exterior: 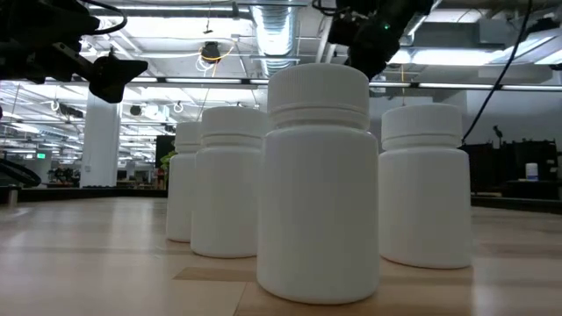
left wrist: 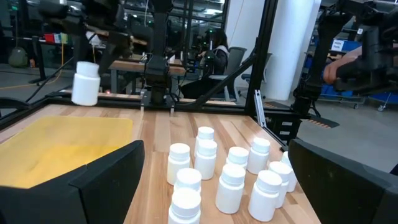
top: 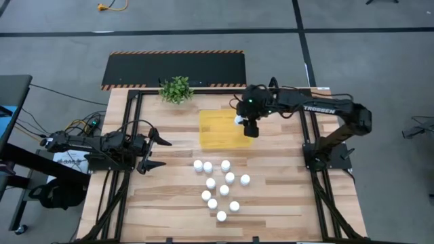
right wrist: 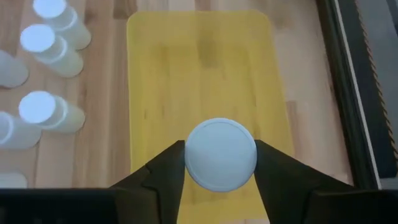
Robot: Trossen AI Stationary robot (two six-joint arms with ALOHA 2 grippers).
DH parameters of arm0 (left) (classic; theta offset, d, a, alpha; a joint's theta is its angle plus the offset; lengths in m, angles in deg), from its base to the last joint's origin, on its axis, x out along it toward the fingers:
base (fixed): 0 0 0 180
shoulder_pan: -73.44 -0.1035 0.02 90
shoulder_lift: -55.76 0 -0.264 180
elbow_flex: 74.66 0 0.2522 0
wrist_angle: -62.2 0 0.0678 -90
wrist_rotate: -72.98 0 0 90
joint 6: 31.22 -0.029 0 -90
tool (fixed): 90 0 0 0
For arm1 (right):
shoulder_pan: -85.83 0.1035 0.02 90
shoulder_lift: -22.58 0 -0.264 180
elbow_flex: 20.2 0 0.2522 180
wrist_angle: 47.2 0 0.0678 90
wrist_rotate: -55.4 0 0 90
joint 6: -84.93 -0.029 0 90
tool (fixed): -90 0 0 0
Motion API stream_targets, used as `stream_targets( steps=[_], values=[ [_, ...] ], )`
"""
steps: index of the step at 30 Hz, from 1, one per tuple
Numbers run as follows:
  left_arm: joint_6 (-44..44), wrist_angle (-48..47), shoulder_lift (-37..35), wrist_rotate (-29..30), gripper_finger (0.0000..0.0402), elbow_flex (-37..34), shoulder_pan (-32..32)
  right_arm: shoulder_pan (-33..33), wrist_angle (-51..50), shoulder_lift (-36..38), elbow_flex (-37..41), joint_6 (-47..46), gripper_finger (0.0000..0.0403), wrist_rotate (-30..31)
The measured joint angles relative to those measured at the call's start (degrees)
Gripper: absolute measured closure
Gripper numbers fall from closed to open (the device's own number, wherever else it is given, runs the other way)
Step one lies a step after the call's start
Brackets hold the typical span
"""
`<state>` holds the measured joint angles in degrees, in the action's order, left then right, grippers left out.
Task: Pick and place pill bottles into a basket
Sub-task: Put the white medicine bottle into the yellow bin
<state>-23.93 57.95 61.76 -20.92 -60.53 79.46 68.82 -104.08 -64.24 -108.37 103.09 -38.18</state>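
The right gripper (right wrist: 221,165), fingers half-closed round a small white cylindrical plastic pill bottle (right wrist: 221,154), suits its light, rigid, probably slick sides above the shallow yellow translucent plastic basket (right wrist: 205,68); the left gripper (top: 157,152) waits wide open

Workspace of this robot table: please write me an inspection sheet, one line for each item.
Surface: wooden table, bare wood between the things.
Job's things: yellow tray, nothing lying in it; eleven pill bottles standing clustered beside it; one more bottle held above the tray.
Clutter: small green plant at the table's far edge.
Grippers: right claw shut on the bottle over the tray; left claw open, waiting at the table's left side.
Cables: wires run along the left arm; a yellow cord on the floor.
Surroundings: grey floor, black mat with striped edge beyond the table.
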Motion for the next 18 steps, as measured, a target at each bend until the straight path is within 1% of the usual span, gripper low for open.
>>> stream_targets(
  steps=[8,14,18],
  values=[
    [0.6,0.0,0.0,0.0,0.0015,0.0,0.0,0.0,3.7,-7.3,0.0,1.2,0.0247,-2.6],
    [0.7,0.0,0.0,0.0,0.0015,0.0,0.0,0.0,5.7,-12.1,0.0,1.6,0.0231,-2.6],
    [0.7,0.0,0.0,0.0,0.0015,0.0,0.0,0.0,7.3,-14.8,0.0,1.8,0.0233,-2.8]
  ],
)
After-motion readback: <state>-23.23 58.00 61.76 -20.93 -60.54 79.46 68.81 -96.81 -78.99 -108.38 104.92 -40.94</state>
